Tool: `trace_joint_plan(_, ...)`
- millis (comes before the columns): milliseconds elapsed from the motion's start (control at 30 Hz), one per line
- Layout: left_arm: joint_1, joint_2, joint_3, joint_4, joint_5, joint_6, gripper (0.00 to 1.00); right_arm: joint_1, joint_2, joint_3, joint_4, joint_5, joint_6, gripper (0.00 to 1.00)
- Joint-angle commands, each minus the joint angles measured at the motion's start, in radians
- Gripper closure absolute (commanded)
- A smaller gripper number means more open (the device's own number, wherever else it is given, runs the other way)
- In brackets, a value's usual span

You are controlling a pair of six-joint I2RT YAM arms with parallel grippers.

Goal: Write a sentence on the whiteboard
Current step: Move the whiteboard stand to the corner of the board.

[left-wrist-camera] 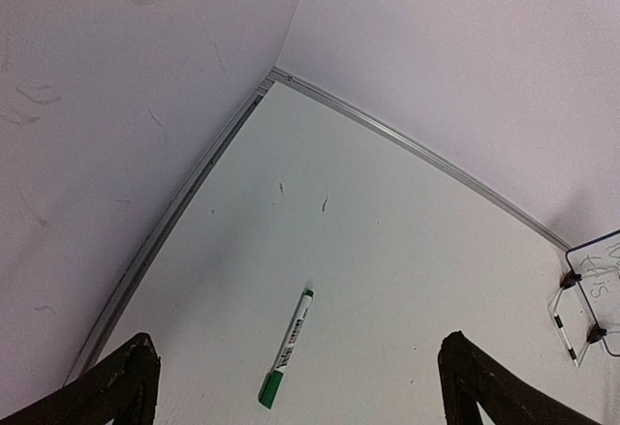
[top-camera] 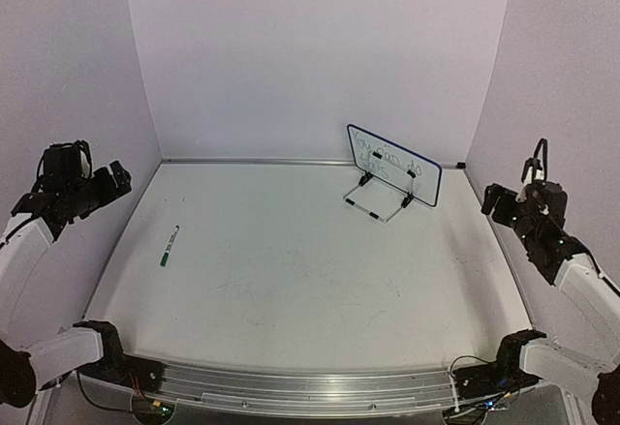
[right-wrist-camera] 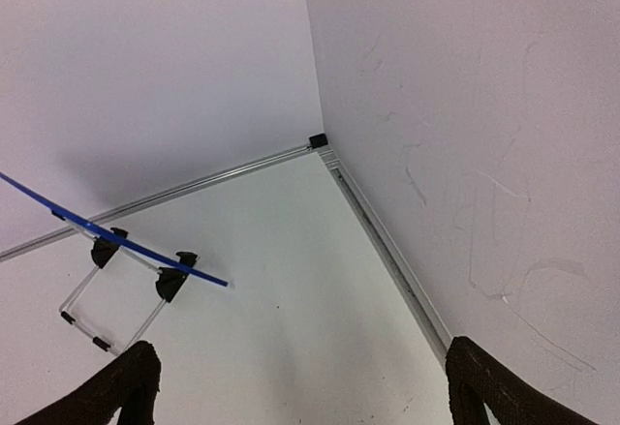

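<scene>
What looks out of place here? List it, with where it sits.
Nothing spilled or broken. The whiteboard stands on its wire feet skewed to the back wall and already carries dark handwriting. The green marker lies alone at the table's left, far from it.

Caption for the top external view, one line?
Left gripper and right gripper open, empty; marker lies on table; whiteboard stands at the back, right of centre, bearing dark handwriting.
</scene>
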Motion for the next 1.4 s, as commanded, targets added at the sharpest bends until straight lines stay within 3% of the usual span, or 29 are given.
trace_joint_plan(0,0.0,0.046,0.158,-0.099,-0.031,0.061,0.0,0.002,0.007,0.103,-0.082,-0.222,-0.032,0.02)
trace_joint_plan(100,0.0,0.11,0.229,-0.102,0.035,0.15,0.01,0.007,0.057,0.147,-0.114,-0.394,-0.037,0.02)
trace_joint_plan(200,0.0,0.175,0.269,-0.071,0.122,0.189,0.01,0.069,0.116,0.189,-0.141,-0.448,-0.062,0.02)
trace_joint_plan(367,-0.003,0.273,0.26,0.042,0.205,0.169,0.06,0.362,0.253,0.303,-0.203,-0.285,-0.137,0.04)
trace_joint_plan(567,-0.003,0.307,0.211,0.07,0.28,0.2,0.06,0.559,0.553,0.522,-0.3,-0.217,-0.23,0.11)
trace_joint_plan(667,-0.005,0.292,0.18,0.102,0.333,0.194,0.06,0.568,0.711,0.629,-0.334,-0.215,-0.256,0.14)
trace_joint_plan(867,-0.005,0.297,0.165,0.099,0.361,0.185,0.06,0.565,1.009,0.864,-0.419,-0.165,-0.325,0.29)
trace_joint_plan(1033,-0.012,0.306,0.158,0.108,0.378,0.177,0.06,0.522,1.217,1.027,-0.477,-0.155,-0.363,0.34)
trace_joint_plan(1367,-0.022,0.32,0.157,0.107,0.37,0.188,0.06,0.438,1.443,1.248,-0.551,-0.189,-0.381,0.42)
